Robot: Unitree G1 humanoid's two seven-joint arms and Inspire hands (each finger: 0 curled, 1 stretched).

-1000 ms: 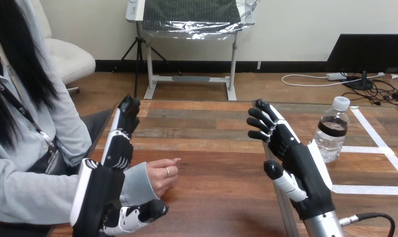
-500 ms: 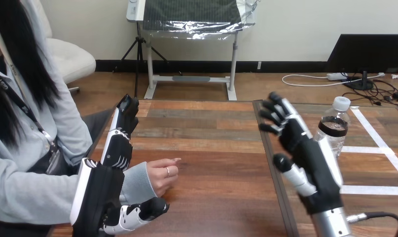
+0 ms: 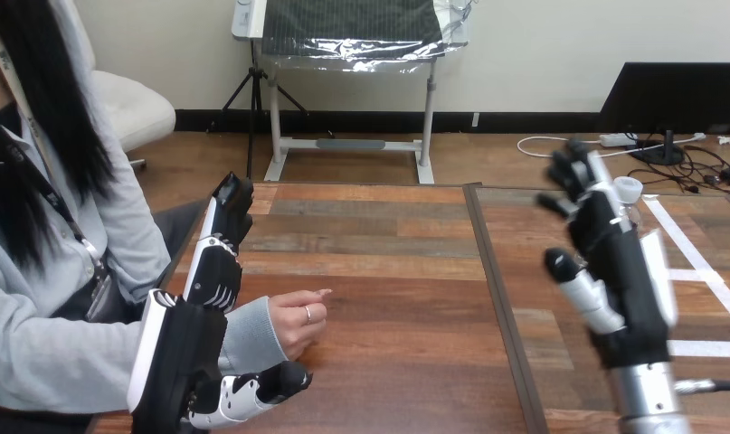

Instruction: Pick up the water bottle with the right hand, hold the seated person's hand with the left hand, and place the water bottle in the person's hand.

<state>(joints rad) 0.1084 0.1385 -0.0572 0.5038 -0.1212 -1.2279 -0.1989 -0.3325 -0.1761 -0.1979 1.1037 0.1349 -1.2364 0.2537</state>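
At the right of the frame, my right robot hand (image 3: 619, 258) has swung across the counter (image 3: 388, 271) to the water bottle (image 3: 625, 188), fingers spread and not yet closed, its contents hidden behind my palm, so the grasp comes next, while at lower left my left robot hand (image 3: 184, 353) is held up open beside the person's hand (image 3: 298, 323).

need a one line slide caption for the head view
Open right hand raised in front of the water bottle; open left hand beside the person's hand resting on the table.
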